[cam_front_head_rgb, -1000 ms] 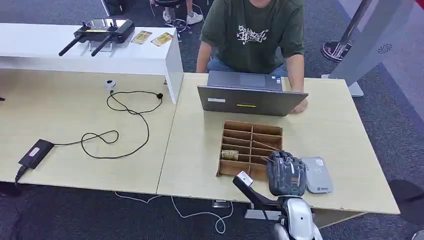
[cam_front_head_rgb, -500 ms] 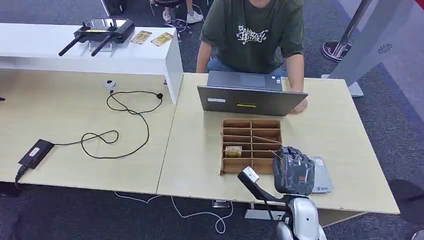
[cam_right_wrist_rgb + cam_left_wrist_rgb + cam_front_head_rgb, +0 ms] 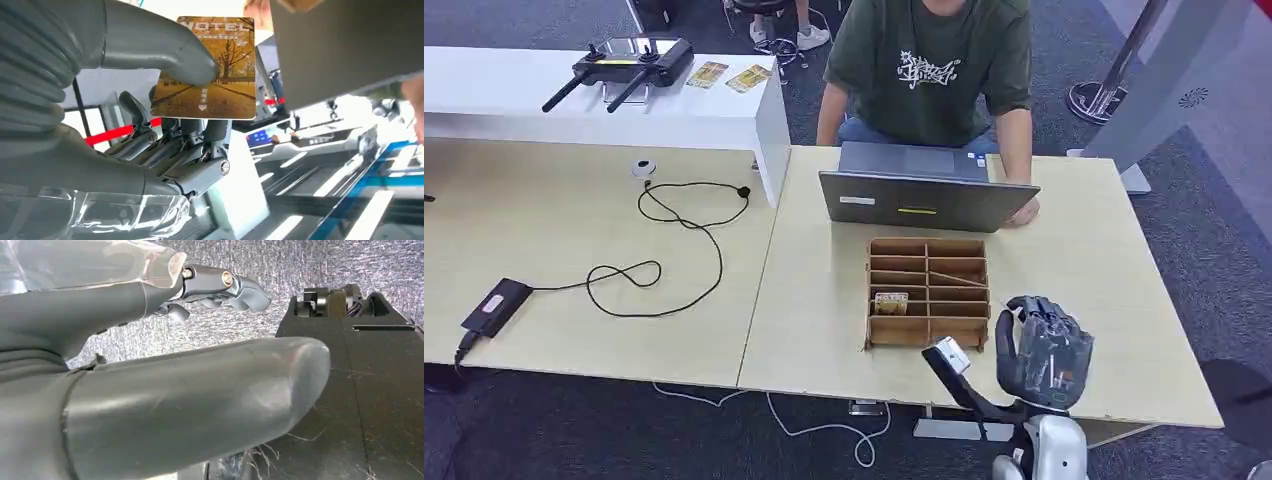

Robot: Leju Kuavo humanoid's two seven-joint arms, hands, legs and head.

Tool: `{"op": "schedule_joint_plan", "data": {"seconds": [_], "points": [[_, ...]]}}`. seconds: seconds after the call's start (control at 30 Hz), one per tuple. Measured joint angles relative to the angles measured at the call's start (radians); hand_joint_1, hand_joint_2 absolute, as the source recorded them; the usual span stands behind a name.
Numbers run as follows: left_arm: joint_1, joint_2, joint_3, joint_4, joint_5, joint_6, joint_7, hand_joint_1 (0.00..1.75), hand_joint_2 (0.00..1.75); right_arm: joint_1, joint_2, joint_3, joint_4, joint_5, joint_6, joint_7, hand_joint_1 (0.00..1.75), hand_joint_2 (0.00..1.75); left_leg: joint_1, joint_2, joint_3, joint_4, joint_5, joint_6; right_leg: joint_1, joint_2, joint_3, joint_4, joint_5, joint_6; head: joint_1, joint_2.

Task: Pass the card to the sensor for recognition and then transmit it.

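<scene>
A dark grey carpeted floor (image 3: 1194,200) surrounds two pale wooden bench tops pushed side by side, the left bench (image 3: 554,260) carrying a white raised shelf (image 3: 574,95) with a black twin-stick controller (image 3: 619,65) and two cards on it, plus a looping black cable (image 3: 674,250) running to a small black box (image 3: 494,305). On the right bench (image 3: 1084,260) a person in a dark green T-shirt (image 3: 929,70) sits behind an open grey laptop (image 3: 924,190), one hand at its corner. In front of the laptop lies a brown cardboard divider tray (image 3: 929,292) with one small card standing in a left compartment. Near the front edge, just right of the tray, the right hand (image 3: 1044,350) is raised above the bench; in the right wrist view its thumb and fingers (image 3: 195,135) pinch a hotel key card (image 3: 212,75) printed with golden autumn trees, held upright off the bench. The left hand (image 3: 165,365) holds nothing, its fingers (image 3: 225,287) slightly curled and apart from the thumb.
</scene>
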Motion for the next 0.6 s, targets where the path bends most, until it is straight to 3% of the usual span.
{"op": "schedule_joint_plan", "data": {"seconds": [0.17, 0.37, 0.6], "points": [[0.0, -0.001, 0.0, 0.0, 0.0, -0.003, 0.0, 0.0, 0.0, 0.03, 0.019, -0.049, -0.058, -0.11, -0.068, -0.028, 1.59, 1.75, 0.0, 0.0, 0.0, 0.0, 0.0, 0.0, 0.0, 0.0, 0.0, 0.0, 0.0, 0.0, 0.0, 0.0], [-0.001, -0.005, 0.0, 0.0, -0.002, -0.009, 0.0, 0.0, 0.0, 0.053, 0.047, -0.104, -0.107, -0.217, -0.085, -0.072, 1.55, 1.75, 0.0, 0.0, 0.0, 0.0, 0.0, 0.0, 0.0, 0.0, 0.0, 0.0, 0.0, 0.0, 0.0, 0.0], [-0.001, -0.007, 0.0, 0.0, -0.002, -0.012, 0.002, 0.0, 0.0, 0.064, 0.065, -0.137, -0.122, -0.237, -0.086, -0.084, 1.5, 1.75, 0.0, 0.0, 0.0, 0.0, 0.0, 0.0, 0.0, 0.0, 0.0, 0.0, 0.0, 0.0, 0.0, 0.0]]}}
